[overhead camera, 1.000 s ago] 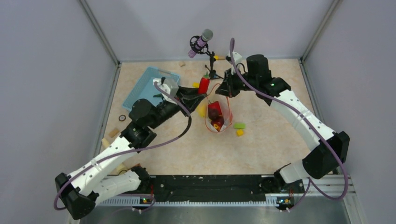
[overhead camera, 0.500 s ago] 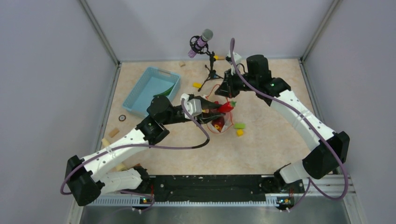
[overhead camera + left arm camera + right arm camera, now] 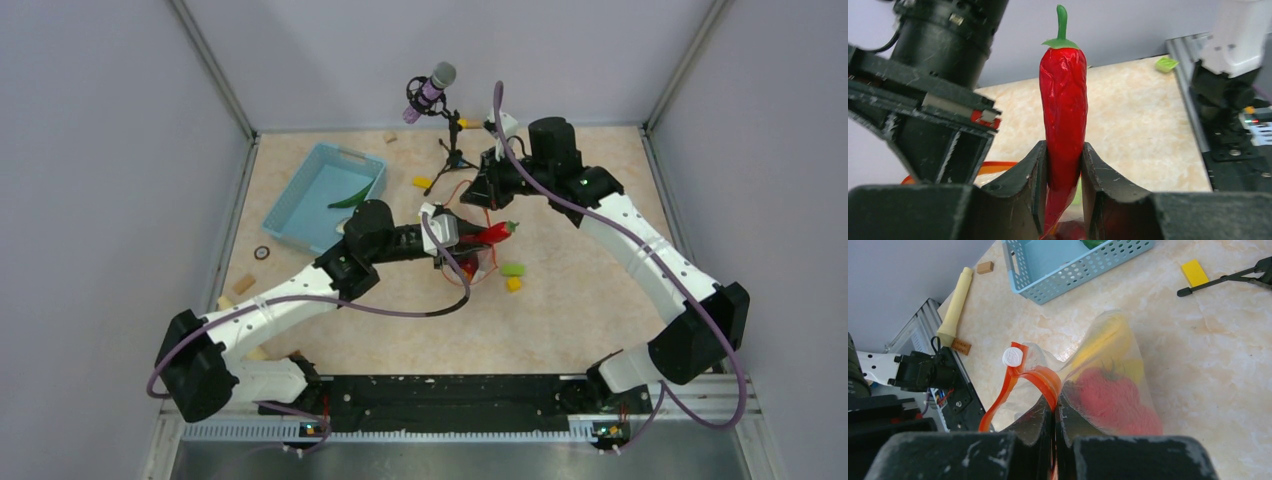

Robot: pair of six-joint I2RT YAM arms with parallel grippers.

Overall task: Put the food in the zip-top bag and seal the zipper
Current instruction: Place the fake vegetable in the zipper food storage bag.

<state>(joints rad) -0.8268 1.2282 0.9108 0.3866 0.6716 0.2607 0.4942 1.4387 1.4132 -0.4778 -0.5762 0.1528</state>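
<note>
My left gripper point(image 3: 472, 240) is shut on the red chili point(image 3: 494, 233), held over the mouth of the zip-top bag point(image 3: 480, 266). In the left wrist view the chili point(image 3: 1063, 95) stands upright between the jaws of the gripper point(image 3: 1064, 167), green stem up. My right gripper point(image 3: 488, 193) is shut on the bag's mouth edge and holds it up. In the right wrist view that gripper point(image 3: 1054, 415) pinches the orange-red zipper point(image 3: 1015, 382), which loops open to the left. A red tomato point(image 3: 1113, 400) and the yellow banana point(image 3: 1100, 342) lie inside the bag point(image 3: 1128, 347).
A light-blue basket point(image 3: 305, 200) at the back left holds a green piece point(image 3: 350, 196). A microphone stand point(image 3: 447, 135) rises behind the bag. A green block point(image 3: 512, 268) and a yellow block point(image 3: 513, 284) lie right of the bag. A yellow block point(image 3: 421, 182) lies near the stand.
My left arm has carried the chili from beside the basket rightward to above the bag's mouth. My right gripper has stayed still, holding the bag's edge.
</note>
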